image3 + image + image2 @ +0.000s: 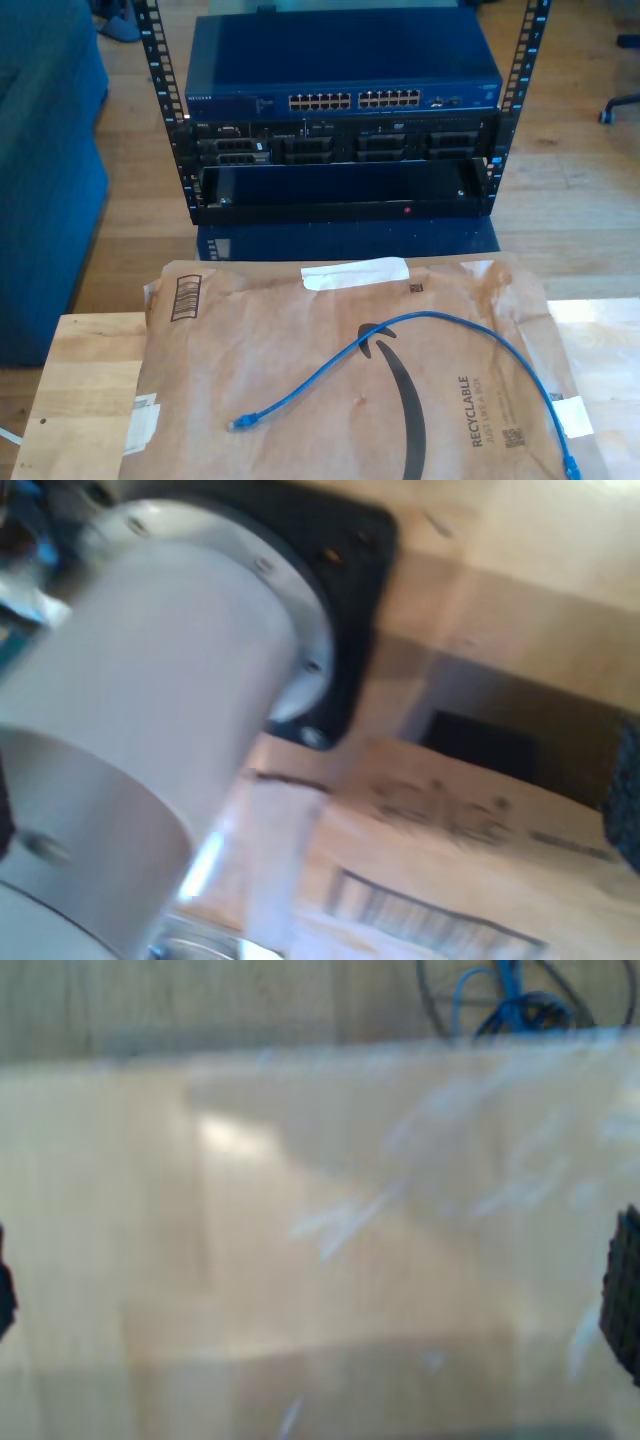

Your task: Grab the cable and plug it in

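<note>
The bright-blue cable [432, 318] lies loose in an arc on a brown paper mailer [300, 340] in the exterior view. One plug [238, 425] rests toward the mailer's lower left, the other [571, 468] at the exterior view's lower right. Behind the table stands a rack with a blue network switch [345, 60] and its row of ports [355, 100]. My first gripper [315, 800] is open, dark fingertips [625, 795] at the frame edges, over the mailer's printed face [450, 820]. My second gripper [315, 1300] is open over bare wood, both fingers [625, 1295] showing.
A white arm base [150, 710] on a black plate [350, 580] stands close in the first wrist view. The wooden table [85, 370] carries the mailer. Servers [340, 145] and an empty rack bay [340, 190] sit below the switch. A blue and dark cable tangle [510, 1005] lies beyond the table edge.
</note>
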